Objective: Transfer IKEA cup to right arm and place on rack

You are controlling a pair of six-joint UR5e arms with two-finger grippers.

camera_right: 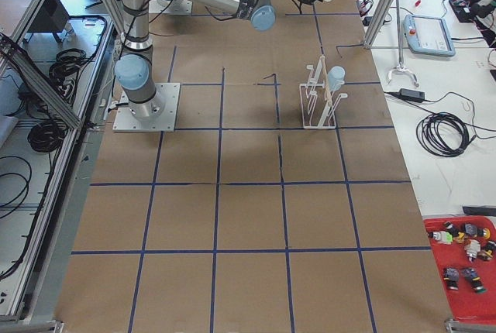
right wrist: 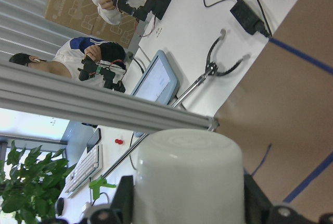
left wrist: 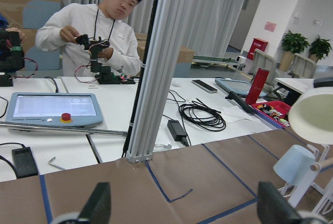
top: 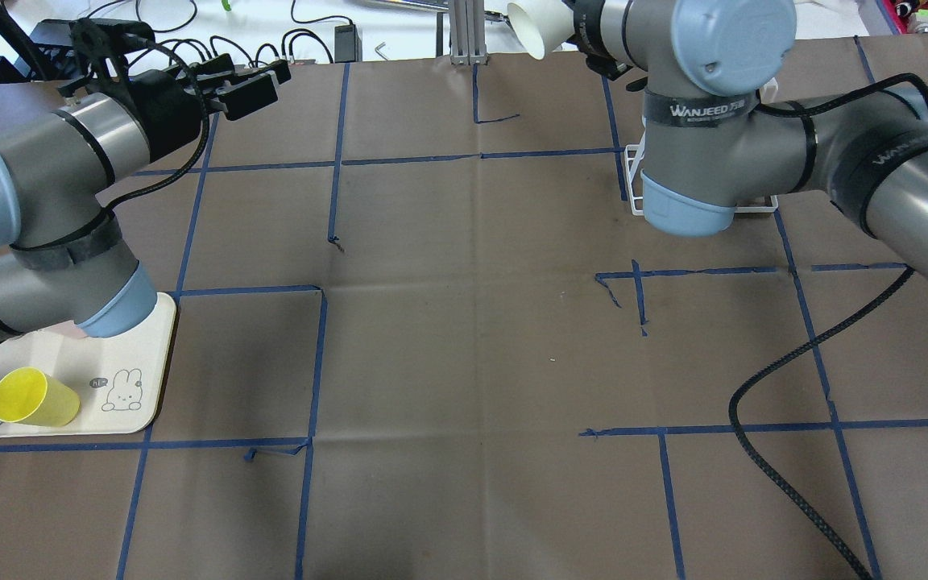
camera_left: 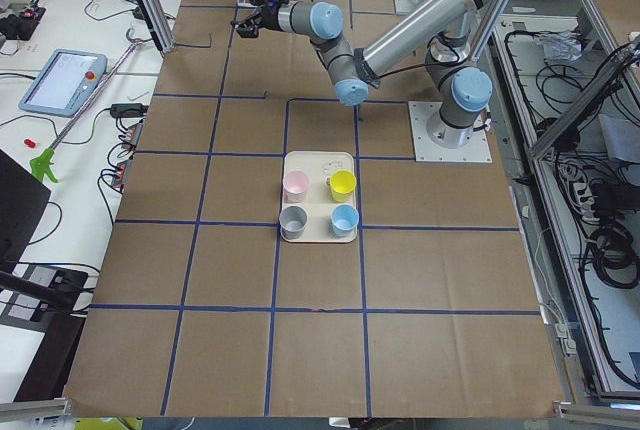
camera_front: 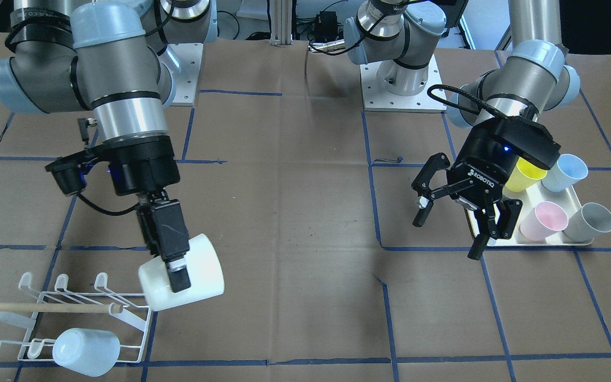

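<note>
My right gripper [camera_front: 178,276] is shut on a white IKEA cup [camera_front: 191,273], held on its side high above the table, clear of the right end of the white wire rack [camera_front: 88,307]. The right wrist view shows the cup [right wrist: 187,177] between both fingers. The rack has a wooden dowel [camera_front: 45,306] and bears a pale blue cup [camera_front: 85,350] at its front. My left gripper [camera_front: 448,233] is open and empty, hanging high over the table, well clear of the cream tray [camera_front: 528,242]. The left wrist view shows its spread fingertips [left wrist: 99,206] and the white cup [left wrist: 315,114] far off.
The tray holds a yellow cup [camera_front: 525,175], a blue cup [camera_front: 565,172], a pink cup [camera_front: 544,220] and a grey cup [camera_front: 592,223]. In the overhead view the right arm hides most of the rack [top: 633,189]. Brown paper with blue tape lines covers the table.
</note>
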